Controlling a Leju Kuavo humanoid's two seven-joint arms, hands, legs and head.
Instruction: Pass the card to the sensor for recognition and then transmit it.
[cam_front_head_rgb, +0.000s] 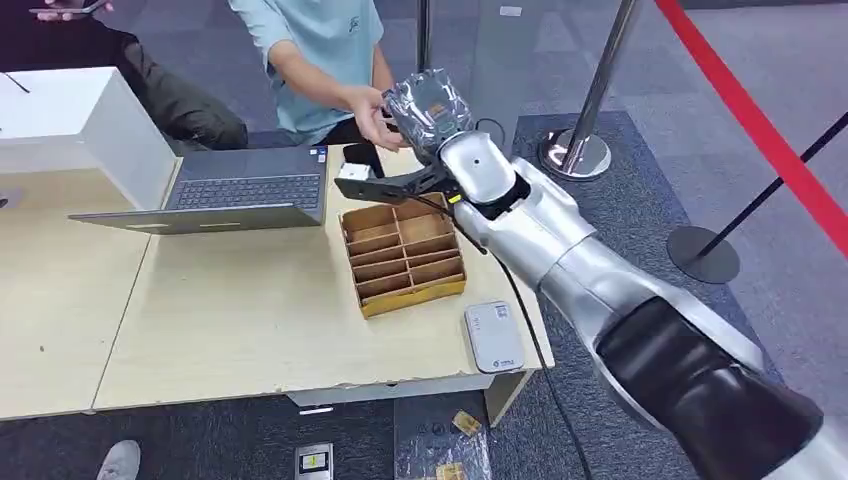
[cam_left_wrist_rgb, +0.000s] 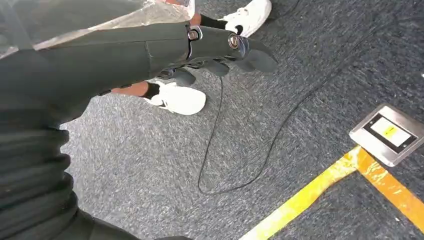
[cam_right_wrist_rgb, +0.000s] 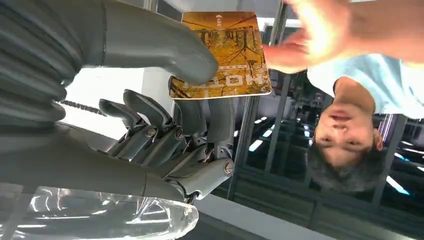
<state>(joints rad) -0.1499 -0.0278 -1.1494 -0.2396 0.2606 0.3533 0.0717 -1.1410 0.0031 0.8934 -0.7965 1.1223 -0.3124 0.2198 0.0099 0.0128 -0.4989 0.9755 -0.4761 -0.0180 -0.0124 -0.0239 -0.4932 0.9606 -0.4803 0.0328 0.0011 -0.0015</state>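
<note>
Beyond the table (cam_front_head_rgb: 250, 330), right hand (cam_right_wrist_rgb: 165, 125) pinches card (cam_right_wrist_rgb: 227, 55) (person's fingers (cam_right_wrist_rgb: 285, 52) touching) — left hand (cam_left_wrist_rgb: 220, 47) open, empty.

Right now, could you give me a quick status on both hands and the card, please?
Right hand pinches the card, raised toward a person's hand touching its edge. Left hand hangs over carpet, holding nothing. Nothing between card and person.

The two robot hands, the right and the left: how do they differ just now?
The right hand is raised over the table's far edge, while the left hand hangs low over grey carpet. The right hand pinches a yellow card under its thumb, and a person's hand reaches for that card; the left hand holds nothing, fingers open. Both are grey with darker fingers.
</note>
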